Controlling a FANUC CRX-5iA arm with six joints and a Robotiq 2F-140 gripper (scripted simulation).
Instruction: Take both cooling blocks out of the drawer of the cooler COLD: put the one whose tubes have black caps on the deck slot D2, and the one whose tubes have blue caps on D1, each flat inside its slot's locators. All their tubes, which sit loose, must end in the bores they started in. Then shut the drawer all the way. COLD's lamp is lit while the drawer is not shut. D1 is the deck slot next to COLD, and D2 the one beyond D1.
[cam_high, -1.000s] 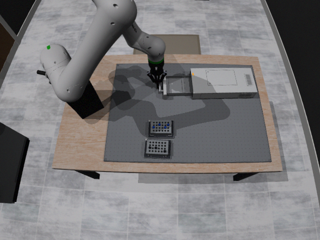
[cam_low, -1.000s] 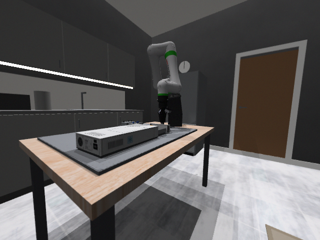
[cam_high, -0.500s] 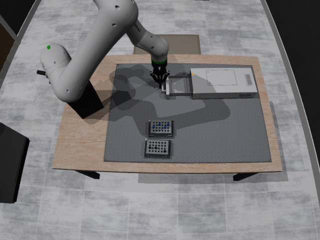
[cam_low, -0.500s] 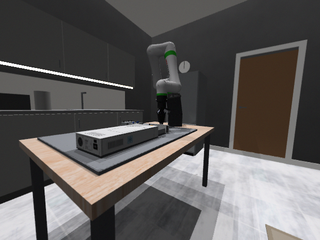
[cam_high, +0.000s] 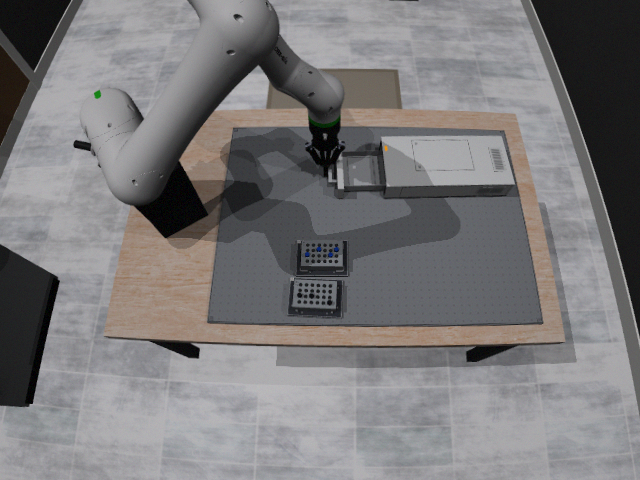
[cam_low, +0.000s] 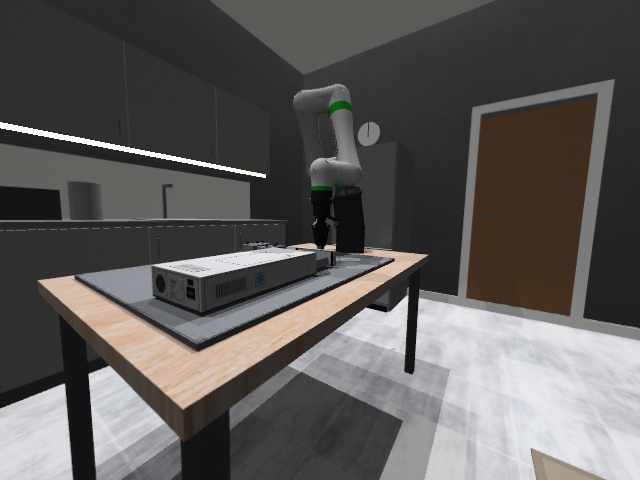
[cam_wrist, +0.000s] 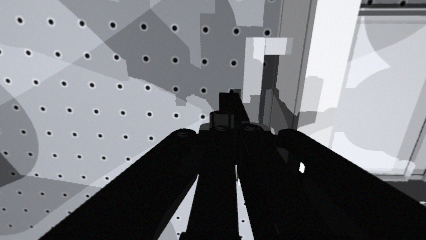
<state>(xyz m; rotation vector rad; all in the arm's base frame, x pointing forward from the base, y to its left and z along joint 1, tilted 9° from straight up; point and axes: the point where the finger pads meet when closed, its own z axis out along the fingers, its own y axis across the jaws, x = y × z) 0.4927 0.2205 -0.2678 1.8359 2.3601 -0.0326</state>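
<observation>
Arm (cam_high: 191, 103) (cam_low: 345, 139) reaches over gray mat (cam_high: 439, 279) (cam_low: 121, 289) (cam_wrist: 50, 120) on wood table (cam_high: 155, 294) (cam_low: 310, 315). Gripper (cam_high: 326, 171) (cam_low: 321, 246) (cam_wrist: 228, 108) points down at outer side of drawer (cam_high: 340, 178) (cam_low: 325, 257) (cam_wrist: 331, 55), next to the handle (cam_high: 331, 179) (cam_wrist: 252, 70). Hand clenched, fingers together, nothing gripped. Tip-to-handle contact: can't tell, dark fingers block the wrist cam.

Drawer partly out of white cooler box (cam_high: 444, 161) (cam_low: 242, 273), not shut; no block seen in the visible part of its tray. Orange lamp (cam_high: 385, 148) on cooler's top, drawer-end corner, is lit.

Both blocks are out on the mat, well apart from gripper. Blue-cap block (cam_high: 322, 257) (cam_low: 273, 246) sits in D1 slot (cam_high: 346, 264), nearer the cooler side. Black-cap block (cam_high: 314, 298) (cam_low: 254, 246) sits in D2 slot (cam_high: 340, 312), just beyond D1, near mat's edge. Both look approx. level w/in slot frames; exact seating too small to confirm. 4 blue caps visible, spread over the bores; at least 3 black caps on the other, exact no. unclear. No loose tubes seen on mat in top view.
</observation>
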